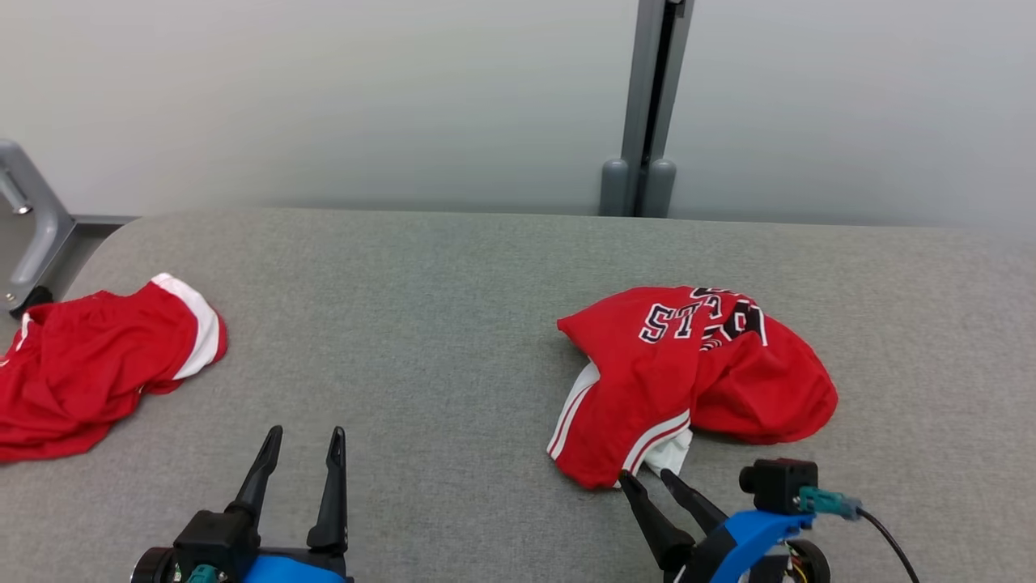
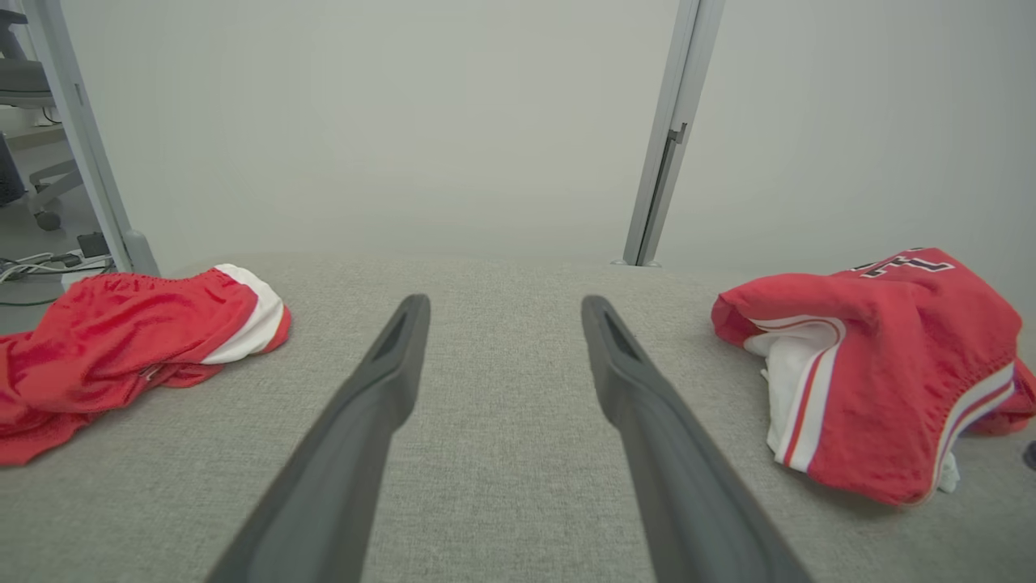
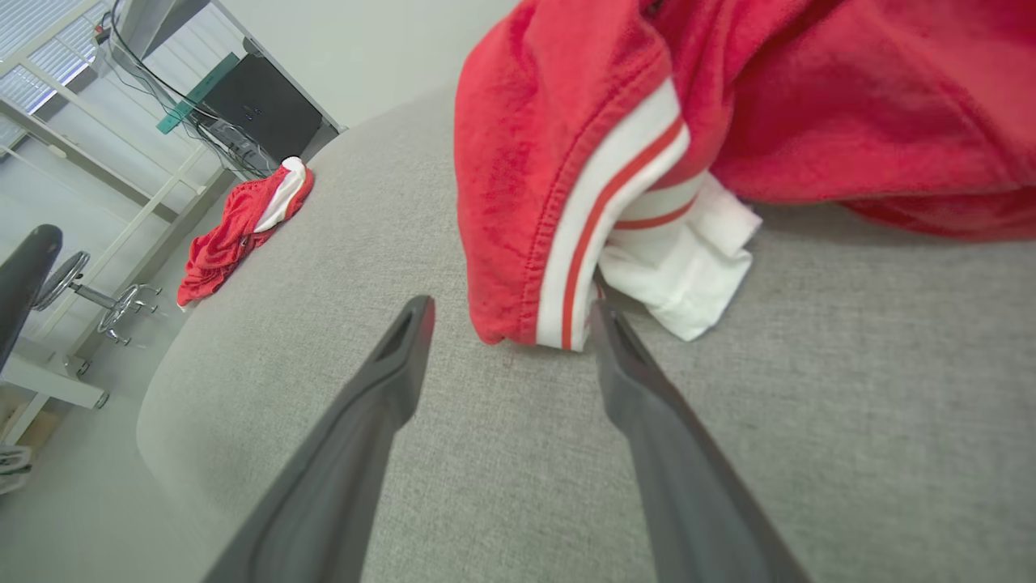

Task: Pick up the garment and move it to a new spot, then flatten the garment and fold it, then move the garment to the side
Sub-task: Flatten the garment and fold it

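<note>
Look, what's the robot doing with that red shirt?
The robot looks about to pick up the crumpled red jersey lying on the gray table. Its right gripper is open, with its fingertips right at the jersey's striped edge, but it holds nothing yet. The left gripper hovers open over bare table. Another red garment lies at the table's left end.

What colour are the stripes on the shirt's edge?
White stripes with a thin red line between; the right wrist view shows them best.
</note>
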Motion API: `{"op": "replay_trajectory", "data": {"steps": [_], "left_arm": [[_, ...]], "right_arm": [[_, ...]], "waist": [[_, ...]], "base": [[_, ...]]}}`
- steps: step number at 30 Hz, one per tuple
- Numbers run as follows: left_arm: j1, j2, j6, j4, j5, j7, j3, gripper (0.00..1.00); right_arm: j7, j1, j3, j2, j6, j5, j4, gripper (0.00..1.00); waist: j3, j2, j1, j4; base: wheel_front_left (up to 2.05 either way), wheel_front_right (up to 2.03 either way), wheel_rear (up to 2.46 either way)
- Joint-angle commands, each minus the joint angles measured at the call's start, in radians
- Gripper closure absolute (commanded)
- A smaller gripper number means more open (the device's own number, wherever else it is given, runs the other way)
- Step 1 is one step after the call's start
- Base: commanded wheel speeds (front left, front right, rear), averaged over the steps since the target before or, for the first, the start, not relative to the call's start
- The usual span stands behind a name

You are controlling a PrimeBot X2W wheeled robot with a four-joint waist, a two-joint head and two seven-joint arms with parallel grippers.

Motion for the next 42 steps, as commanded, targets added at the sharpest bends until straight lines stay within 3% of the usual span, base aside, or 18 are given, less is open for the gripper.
{"op": "replay_trajectory", "data": {"steps": [1, 11, 17, 21, 22, 23, 28, 35, 42], "left_arm": [[-0.020, 0.001, -0.002, -0.001, 0.007, -0.004, 0.004, 0.00], [-0.034, -0.006, -0.015, 0.005, 0.017, -0.003, -0.010, 0.00], [-0.035, -0.010, -0.021, 0.009, 0.018, -0.003, -0.011, 0.00], [-0.031, -0.012, -0.022, 0.010, 0.019, -0.004, -0.010, 0.00], [-0.032, -0.012, -0.023, 0.011, 0.018, -0.004, -0.009, 0.00], [-0.034, -0.012, -0.024, 0.012, 0.017, -0.004, -0.009, 0.00], [-0.038, -0.013, -0.025, 0.007, 0.015, -0.004, -0.004, 0.00], [-0.035, -0.012, -0.014, -0.012, 0.028, -0.004, 0.007, 0.00], [-0.035, -0.017, -0.011, -0.035, 0.037, -0.004, -0.001, 0.00]], "right_arm": [[-0.015, -0.045, 0.011, -0.005, 0.000, 0.011, 0.051, 0.00], [-0.132, -0.230, 0.122, -0.005, 0.000, 0.172, 0.342, 0.00], [-0.225, -0.307, 0.189, -0.005, 0.000, 0.202, 0.448, 0.00], [-0.261, -0.343, 0.249, -0.005, 0.000, 0.226, 0.450, 0.00], [-0.269, -0.354, 0.261, -0.005, 0.000, 0.225, 0.450, 0.68], [-0.276, -0.366, 0.270, -0.005, 0.000, 0.220, 0.448, 1.00], [-0.295, -0.407, 0.288, -0.005, 0.000, 0.199, 0.405, 1.00], [-0.299, -0.544, 0.280, -0.005, 0.000, 0.183, 0.240, 1.00], [-0.290, -0.755, 0.258, -0.004, 0.000, 0.261, 0.153, 1.00]], "waist": [[0.012, -0.0001, 0.0000, 0.017], [0.040, -0.0001, 0.0000, 0.088], [0.044, -0.0001, 0.0000, 0.105], [0.043, -0.0001, 0.0000, 0.108], [0.043, -0.0001, 0.0000, 0.108], [0.042, -0.0001, 0.0000, 0.108], [0.041, -0.0001, 0.0000, 0.105], [0.032, -0.0001, 0.0000, 0.089], [0.024, -0.0001, 0.0000, 0.082]], "base": [[0.00, 0.00, 0.00], [0.00, 0.00, 0.00], [0.00, 0.00, 0.00], [0.00, 0.00, 0.00], [0.00, 0.00, 0.00], [0.00, 0.00, 0.00], [0.00, 0.00, 0.00], [0.00, 0.00, 0.00], [0.00, 0.00, 0.00]]}}
